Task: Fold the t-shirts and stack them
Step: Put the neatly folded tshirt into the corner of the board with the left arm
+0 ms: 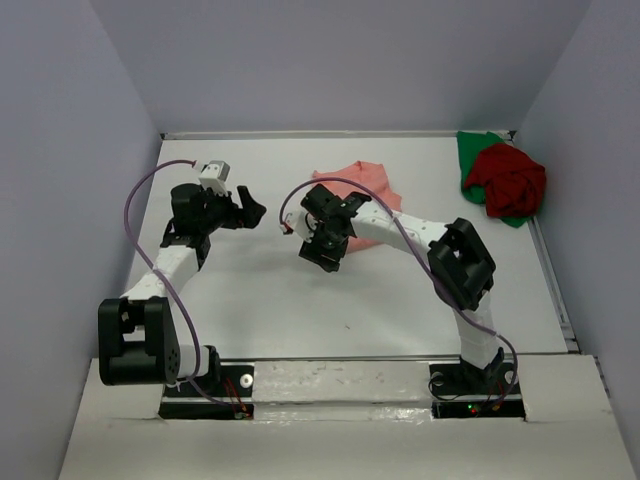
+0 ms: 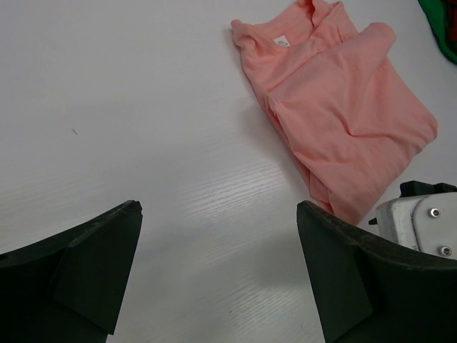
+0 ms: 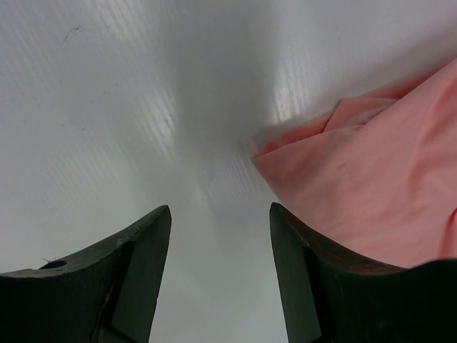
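Salmon-pink cloth t-shirt [image 1: 365, 182] lay roughly folded in the middle, beside the open, empty right gripper [image 1: 318, 252]; the left gripper [image 1: 250, 210] was open too. Dark red cloth t-shirt [image 1: 512, 180] and green cloth t-shirt [image 1: 474, 150] sat crumpled in the far corner, not yet folded.

Robot lab cell: white table [image 1: 300, 310] boxed by plain grey walls [image 1: 340, 60]; left arm [image 1: 175, 262], right arm [image 1: 415, 232] bolted at near edge.
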Robot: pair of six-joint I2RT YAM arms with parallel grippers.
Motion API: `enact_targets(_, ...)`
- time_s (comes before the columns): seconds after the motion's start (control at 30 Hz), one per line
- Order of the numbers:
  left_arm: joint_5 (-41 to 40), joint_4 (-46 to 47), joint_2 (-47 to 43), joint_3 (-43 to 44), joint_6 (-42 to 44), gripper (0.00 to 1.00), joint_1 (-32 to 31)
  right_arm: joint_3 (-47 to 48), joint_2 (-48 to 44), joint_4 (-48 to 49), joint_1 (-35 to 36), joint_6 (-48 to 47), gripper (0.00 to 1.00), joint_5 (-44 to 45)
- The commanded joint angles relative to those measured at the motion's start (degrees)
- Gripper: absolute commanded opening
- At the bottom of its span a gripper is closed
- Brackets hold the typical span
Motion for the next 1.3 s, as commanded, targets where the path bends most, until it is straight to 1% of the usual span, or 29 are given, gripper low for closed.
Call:
enact_targets(0.0,0.1,1.2,-2.0,1.9,1.4,0.99,-1.7,4.7,1.6,1.6,0.0,-1.3,0.63,1.2)
enact_targets(0.27,0.5,1.1,-2.3,1.9,1.4,0.99,-2.1,6.4,4.0,3.4,-0.5,-2.9,0.64,4.7)
enact_targets(0.63,0.7,1.2,-2.5,1.5,1.6,0.99,-2.7,3.7,7.3,6.4,-2.1,-3.8,0.64,5.0)
enact_targets(0.83,0.2,1.2,-2.5,1.0,2.0,0.99,-3.0,2.9,8.9,7.7,-3.1,-4.0,0.60,4.8)
enact_targets(0.9,0.3,1.2,-2.4,1.1,2.0,0.99,-3.1,2.5,9.0,7.9,-3.1,-4.0,0.52,5.2)
enact_targets(0.93,0.2,1.2,-2.1,1.1,1.8,0.99,-3.2,2.0,8.9,8.3,-3.7,-3.9,0.40,5.1)
enact_targets(1.03,0.5,1.1,-1.5,1.2,1.1,0.99,-3.2,1.5,8.4,8.4,-3.7,-4.0,0.21,5.6)
enact_targets(1.07,0.4,1.2,-0.8,1.4,0.7,0.99,-3.2,1.4,7.9,8.5,-3.7,-3.9,0.12,6.0)
enact_targets(1.1,0.6,1.1,-0.3,1.6,0.4,0.99,-3.2,1.4,7.8,8.4,-4.3,-3.9,0.08,6.1)
enact_targets(1.13,1.0,1.0,0.0,2.0,-0.5,0.99,-3.2,1.4,7.4,8.5,-4.3,-3.7,0.00,6.4)
enact_targets(1.27,2.2,0.0,2.7,3.9,-3.5,0.99,-3.2,2.4,5.7,8.3,-4.3,-3.2,0.00,6.4)
